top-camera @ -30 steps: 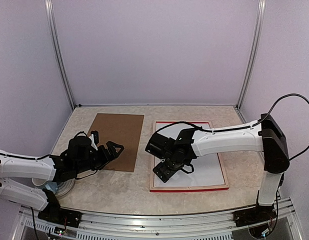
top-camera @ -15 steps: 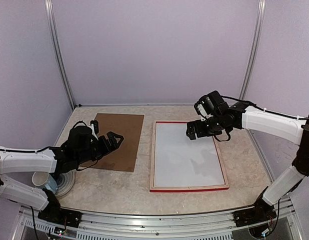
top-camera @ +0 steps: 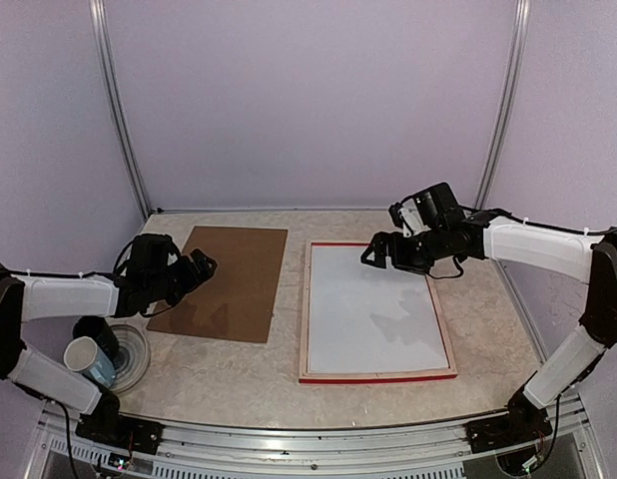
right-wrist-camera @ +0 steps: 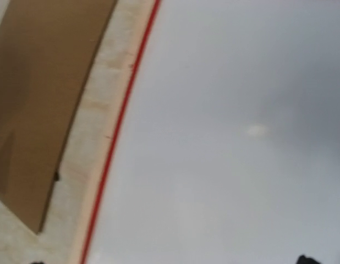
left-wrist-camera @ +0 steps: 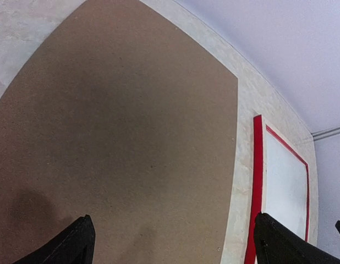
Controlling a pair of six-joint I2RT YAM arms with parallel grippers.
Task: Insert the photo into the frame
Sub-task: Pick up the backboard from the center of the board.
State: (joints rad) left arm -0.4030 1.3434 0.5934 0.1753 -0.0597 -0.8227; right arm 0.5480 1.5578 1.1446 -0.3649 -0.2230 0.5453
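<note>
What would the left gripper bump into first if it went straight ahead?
Most likely the brown cardboard board, filling the wrist view ahead of the open left gripper; how far is unclear.

A beige, marble-patterned table [top-camera: 239, 374] forms the floor of a small booth. The back wall [top-camera: 308, 100] and both side panels [top-camera: 39, 150] are plain pale lilac, with slim metal posts [top-camera: 119, 110] at the rear corners. A ribbed aluminium rail [top-camera: 318, 444] runs along the near edge. The light is soft and even, and shadows are faint.

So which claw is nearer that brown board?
Left. The left gripper hangs over the brown board, at its left side; the right gripper is over the frame, at its far end.
</note>
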